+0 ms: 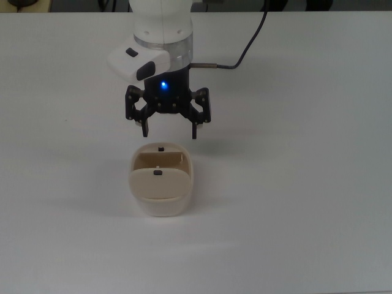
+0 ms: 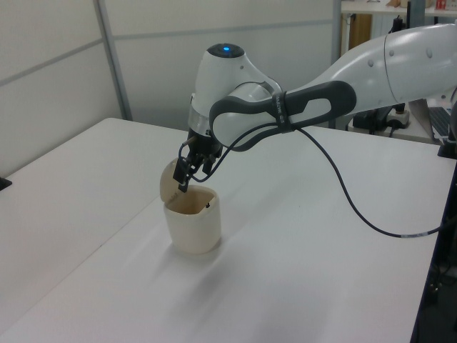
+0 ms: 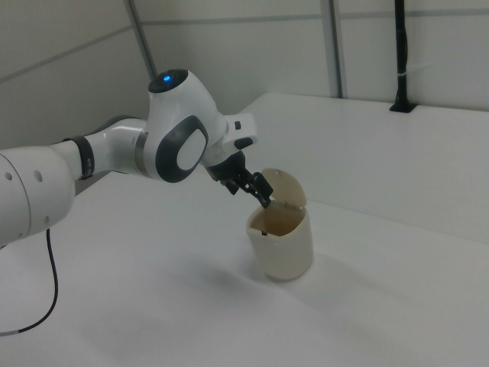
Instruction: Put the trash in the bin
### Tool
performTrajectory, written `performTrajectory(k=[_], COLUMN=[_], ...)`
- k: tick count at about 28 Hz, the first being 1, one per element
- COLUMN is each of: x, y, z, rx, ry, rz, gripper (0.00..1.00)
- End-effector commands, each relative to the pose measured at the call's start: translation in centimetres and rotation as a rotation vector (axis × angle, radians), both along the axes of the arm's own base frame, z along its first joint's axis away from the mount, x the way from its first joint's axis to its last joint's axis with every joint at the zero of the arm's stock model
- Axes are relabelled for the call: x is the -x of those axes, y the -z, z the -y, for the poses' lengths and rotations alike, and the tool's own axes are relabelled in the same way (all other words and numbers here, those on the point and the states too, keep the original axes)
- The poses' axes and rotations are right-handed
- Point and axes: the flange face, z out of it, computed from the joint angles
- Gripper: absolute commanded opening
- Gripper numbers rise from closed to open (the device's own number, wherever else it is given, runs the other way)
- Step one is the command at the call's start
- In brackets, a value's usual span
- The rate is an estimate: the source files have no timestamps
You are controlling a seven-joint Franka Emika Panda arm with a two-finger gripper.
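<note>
Beige bin point(image 1: 161, 184) stood on the table point(image 1: 306, 184), flap tipped open. Gripper point(image 1: 169, 130) hung just above its mouth, fingers spread wide and empty. Paper wad was not visible, presumably lying inside the bin.

— What surrounds the work surface?
— A wide white table point(image 2: 300, 271) fills the lower part of every view. Pale grey wall panels point(image 2: 57, 64) with metal uprights point(image 2: 113, 57) stand behind it.
— Anything else?
— In the left view's upper right, a desk point(image 2: 371, 7); in the right view's upper right, a black post point(image 3: 400, 53) at the table's far edge.
</note>
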Motion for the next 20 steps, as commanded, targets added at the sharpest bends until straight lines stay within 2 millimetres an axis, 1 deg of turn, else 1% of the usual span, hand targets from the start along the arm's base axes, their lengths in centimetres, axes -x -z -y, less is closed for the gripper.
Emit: performTrajectory(k=[1, 3, 4, 9, 10, 14, 15, 20], x=[2.3, 3.2, 4.0, 5.9, 6.7, 8.3, 9.1, 10.8], y=[-2.4, -2.9, -3.5, -5.5, -6.5, -8.4, -9.3, -10.8], z=[0.4, 0.4, 0.5, 0.9, 1.6, 3.2, 3.7, 4.5], rx=[0.014, 0.018, 0.022, 0.04, 0.041, 0.042, 0.041, 0.039], ry=[-0.018, -0.019, -0.018, -0.014, -0.002, 0.025, 0.033, 0.047], rz=[-0.093, -0.133, -0.169, -0.216, -0.229, -0.257, -0.265, -0.293], gripper=[1.0, 1.0, 1.0, 1.0, 1.0, 1.0, 1.0, 1.0])
